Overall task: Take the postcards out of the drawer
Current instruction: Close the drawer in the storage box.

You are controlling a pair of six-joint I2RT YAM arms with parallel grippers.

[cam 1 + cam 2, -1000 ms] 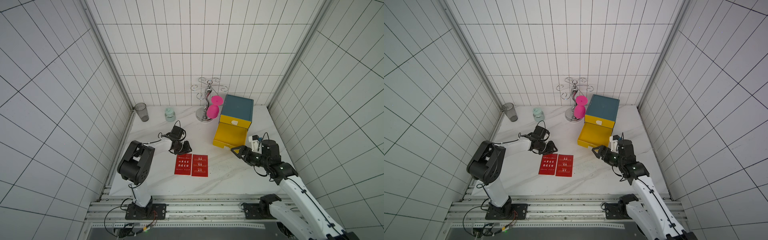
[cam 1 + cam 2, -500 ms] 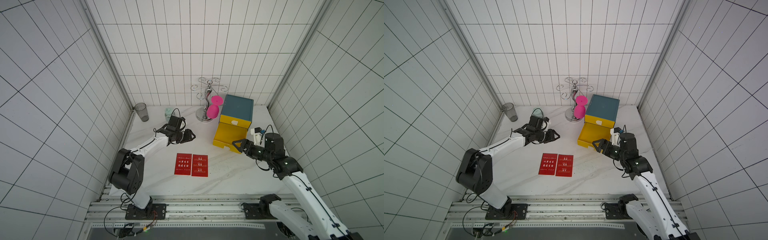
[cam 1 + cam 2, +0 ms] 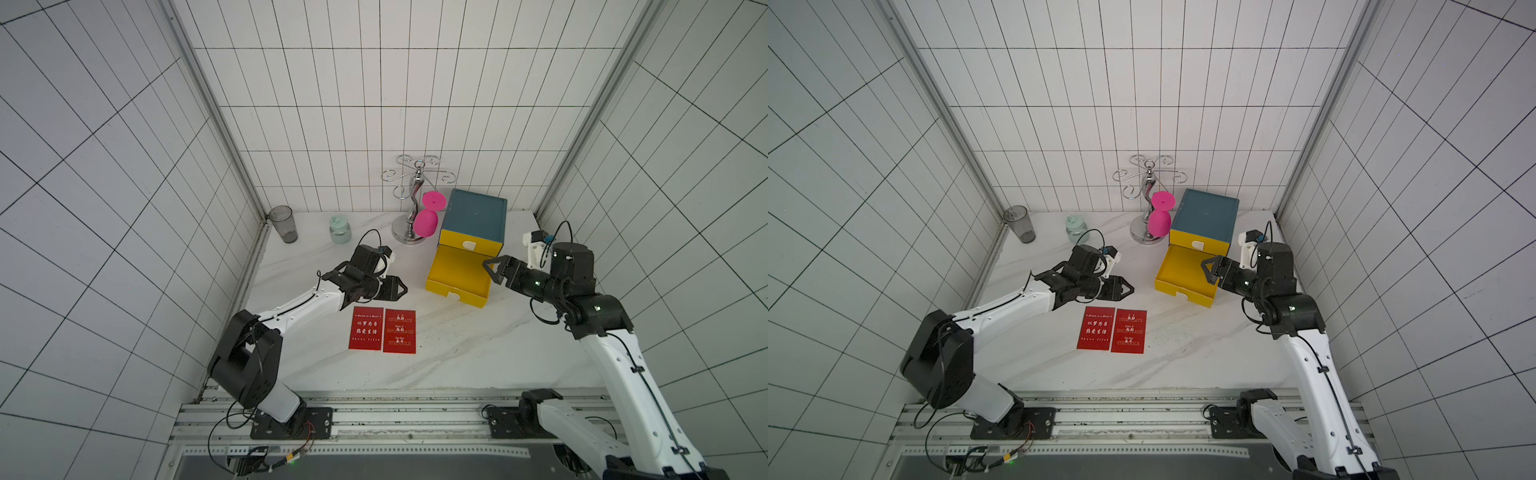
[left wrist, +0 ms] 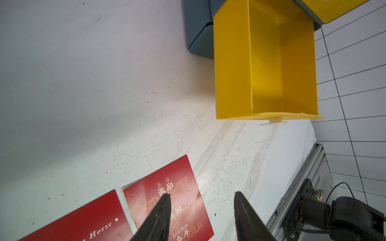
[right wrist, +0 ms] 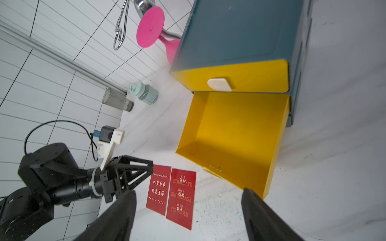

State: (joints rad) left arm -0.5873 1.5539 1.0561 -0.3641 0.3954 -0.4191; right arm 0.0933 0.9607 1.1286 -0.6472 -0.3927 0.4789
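Two red postcards lie flat side by side on the white table, in front of the drawer; both top views show them. The yellow drawer is pulled out, and its floor shows bare. My left gripper hovers open and empty just behind the right-hand postcard. My right gripper stands open and empty at the drawer's right front corner, pointing left.
The blue cabinet holds a closed upper yellow drawer. A metal stand carries a pink glass beside it. A grey cup and a pale green jar stand at the back left.
My left gripper has moved from the postcards' back edge to the right, toward the drawer, and its arm has stretched out. My right gripper has moved back to the drawer's side.
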